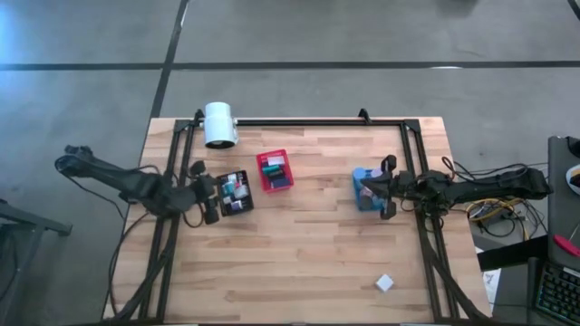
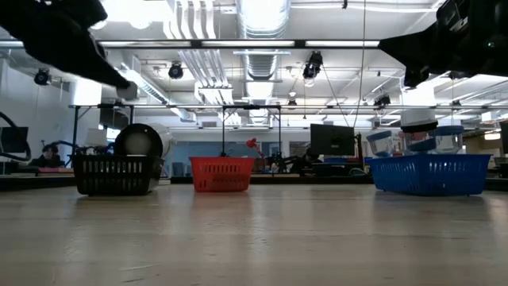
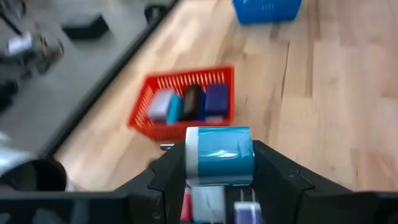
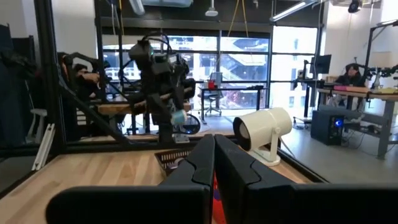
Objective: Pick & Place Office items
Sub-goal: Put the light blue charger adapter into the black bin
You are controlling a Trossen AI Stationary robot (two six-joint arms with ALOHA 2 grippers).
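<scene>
the left gripper (image 3: 219, 180) grips a teal-and-white roll of tape (image 3: 219, 155) between part-open fingers directly above the black bin (image 1: 235, 193) near the tabletop's left edge, its drop straight down, while the right gripper (image 1: 388, 187), fingers shut and empty, hangs over the blue bin (image 1: 362, 190).

— Any writing you can read anywhere, a label, a brand, a number?

— None. The teal and white roll (image 3: 219, 157) clamped in the left gripper (image 3: 221, 177) shows plain bands, no print.

— And the pieces in the red bin (image 3: 186, 102) beyond that claw?

— Bare faces, nothing legible on them or the bin.
</scene>
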